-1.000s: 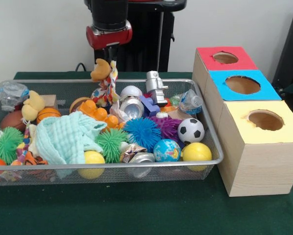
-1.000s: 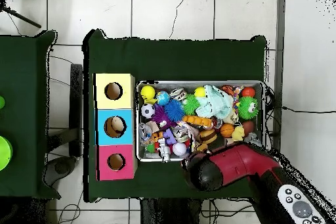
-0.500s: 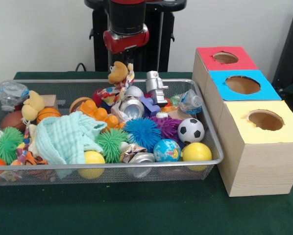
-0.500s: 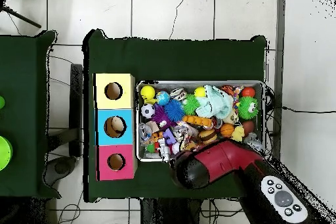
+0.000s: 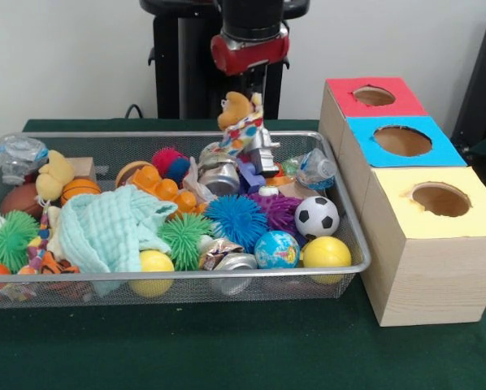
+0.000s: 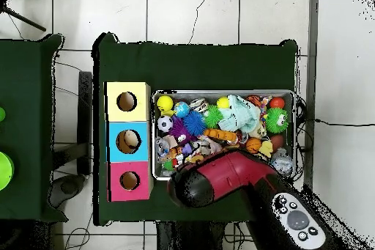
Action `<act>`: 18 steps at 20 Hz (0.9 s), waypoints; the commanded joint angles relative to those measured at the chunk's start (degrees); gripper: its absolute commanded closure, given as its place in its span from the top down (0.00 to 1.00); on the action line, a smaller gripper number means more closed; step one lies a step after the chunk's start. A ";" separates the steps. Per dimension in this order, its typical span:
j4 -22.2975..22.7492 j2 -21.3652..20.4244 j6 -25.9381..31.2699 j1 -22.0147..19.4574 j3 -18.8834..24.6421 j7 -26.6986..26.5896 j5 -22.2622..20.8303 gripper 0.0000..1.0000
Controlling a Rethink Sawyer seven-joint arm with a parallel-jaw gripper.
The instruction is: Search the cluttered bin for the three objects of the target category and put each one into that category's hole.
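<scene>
A red and black robot arm ending in a gripper (image 5: 253, 88) has carried a tan plush toy with a colourful patterned body (image 5: 240, 122) sideways over the last second, along the back side of the silver wire-mesh bin (image 5: 178, 284), from near its middle towards its right end, nearer the row of wooden boxes; this suggests the lift is done and the carry to a hole is under way; the toy hangs directly beneath the gripper, its lower end still trailing over the clutter, so the fingers appear clamped on its top, though they are barely visible; the red-topped box (image 5: 367, 97) is the closest hole; the blue-topped box (image 5: 401, 140) and yellow-topped box (image 5: 440, 201) lie farther from the toy.
</scene>
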 commanded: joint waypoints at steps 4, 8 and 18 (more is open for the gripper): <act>2.86 -5.51 -3.07 6.52 2.35 9.39 11.00 0.00; 4.86 -8.30 -3.27 9.49 1.93 11.35 16.77 0.00; 3.18 -3.15 -6.92 9.96 -0.21 4.67 19.43 0.00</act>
